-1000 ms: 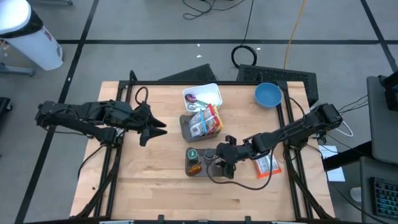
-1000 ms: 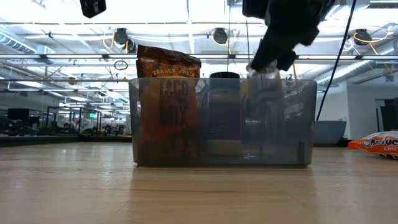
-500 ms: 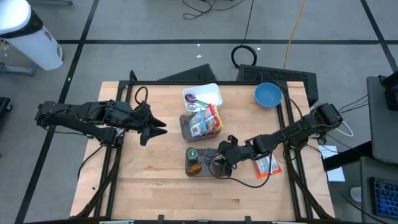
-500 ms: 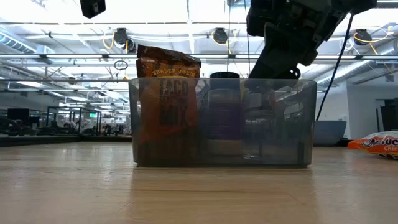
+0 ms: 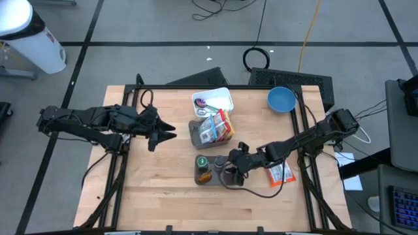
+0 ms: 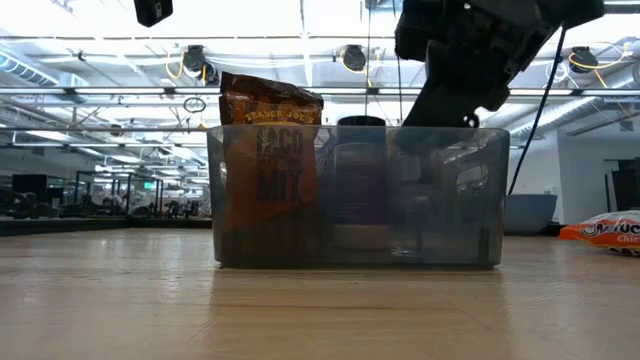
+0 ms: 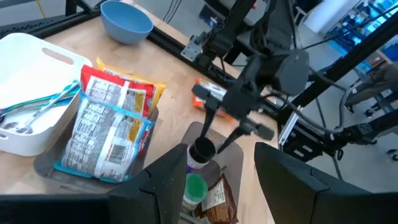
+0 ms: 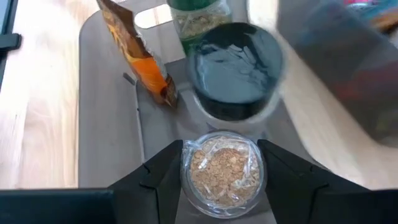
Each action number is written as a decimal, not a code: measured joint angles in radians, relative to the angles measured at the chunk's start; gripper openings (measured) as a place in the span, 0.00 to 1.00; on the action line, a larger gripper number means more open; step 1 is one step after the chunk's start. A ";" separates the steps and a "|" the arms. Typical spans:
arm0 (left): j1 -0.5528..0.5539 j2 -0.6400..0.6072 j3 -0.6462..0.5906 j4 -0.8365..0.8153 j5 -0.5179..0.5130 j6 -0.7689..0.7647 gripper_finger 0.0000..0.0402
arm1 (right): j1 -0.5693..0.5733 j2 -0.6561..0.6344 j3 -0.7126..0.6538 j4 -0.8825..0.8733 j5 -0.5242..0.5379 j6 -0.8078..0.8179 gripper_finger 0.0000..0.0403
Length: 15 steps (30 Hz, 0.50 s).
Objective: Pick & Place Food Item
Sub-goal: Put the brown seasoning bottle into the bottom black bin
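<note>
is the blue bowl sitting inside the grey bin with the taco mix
No, the blue bowl sits by itself on the table near the far right corner, apart from the grey bin.

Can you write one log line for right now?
right gripper: part open around clear cup, inside grey bin | left gripper: open, empty, over table's left

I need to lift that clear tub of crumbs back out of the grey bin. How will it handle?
The clear tub looks rigid and round, so probably slick and apt to roll. Its crumbs look light. The right gripper straddles it.
</note>
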<state>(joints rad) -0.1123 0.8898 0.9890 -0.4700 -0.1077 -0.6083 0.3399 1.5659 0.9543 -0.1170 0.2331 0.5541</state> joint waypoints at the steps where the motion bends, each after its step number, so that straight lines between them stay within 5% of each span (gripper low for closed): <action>1: 0.000 0.000 0.000 0.003 0.000 0.000 0.49 | 0.001 0.016 0.001 0.019 -0.001 -0.002 0.43; 15: 0.000 0.000 0.000 0.004 -0.008 -0.042 0.49 | 0.004 0.086 0.002 0.075 -0.023 -0.017 0.43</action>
<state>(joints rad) -0.1127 0.8898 0.9890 -0.4664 -0.1158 -0.6498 0.3439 1.6520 0.9558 -0.0424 0.2096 0.5370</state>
